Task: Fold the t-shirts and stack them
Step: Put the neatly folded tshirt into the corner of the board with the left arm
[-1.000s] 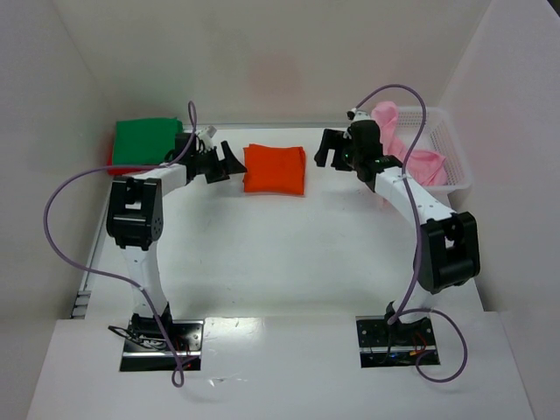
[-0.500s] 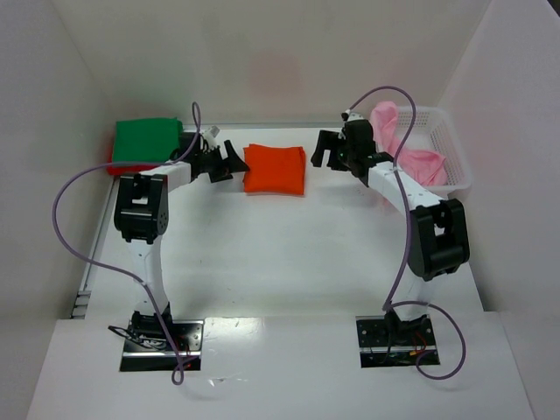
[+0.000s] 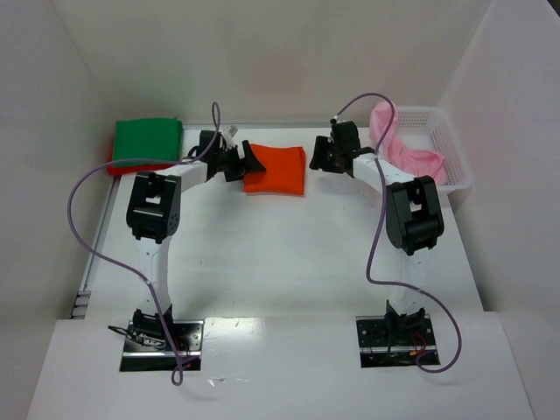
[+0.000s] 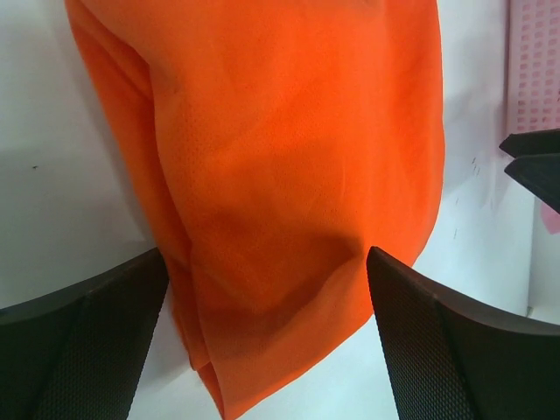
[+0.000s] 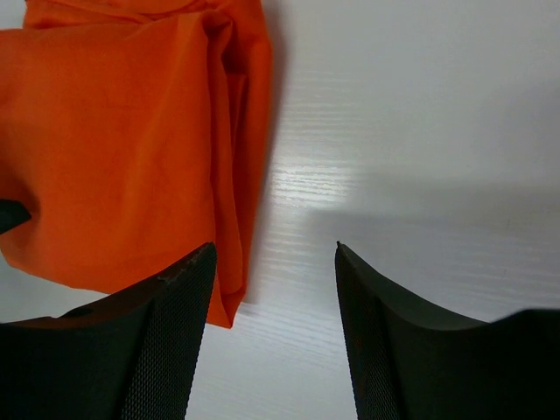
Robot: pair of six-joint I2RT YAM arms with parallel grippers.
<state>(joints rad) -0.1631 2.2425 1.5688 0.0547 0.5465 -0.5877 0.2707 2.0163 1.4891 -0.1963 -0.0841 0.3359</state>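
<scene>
A folded orange t-shirt (image 3: 276, 169) lies flat at the back middle of the table. My left gripper (image 3: 248, 163) is at its left edge, open, and the orange t-shirt (image 4: 271, 157) reaches in between the wide-spread fingers (image 4: 79, 350). My right gripper (image 3: 319, 158) is at its right edge, open and narrower. Bare table lies between its jaws, and the orange t-shirt's (image 5: 122, 149) edge is by its left finger (image 5: 166, 341). A green t-shirt (image 3: 147, 140) lies folded on a red one (image 3: 114, 168) at the back left. A pink t-shirt (image 3: 411, 156) hangs out of the basket.
A white lattice basket (image 3: 451, 144) stands at the back right against the wall. White walls close in the table on the left, back and right. Purple cables loop off both arms.
Both arms have swung inward to the orange t-shirt, the left from beside the green stack, the right from the basket. The right jaws have narrowed.
</scene>
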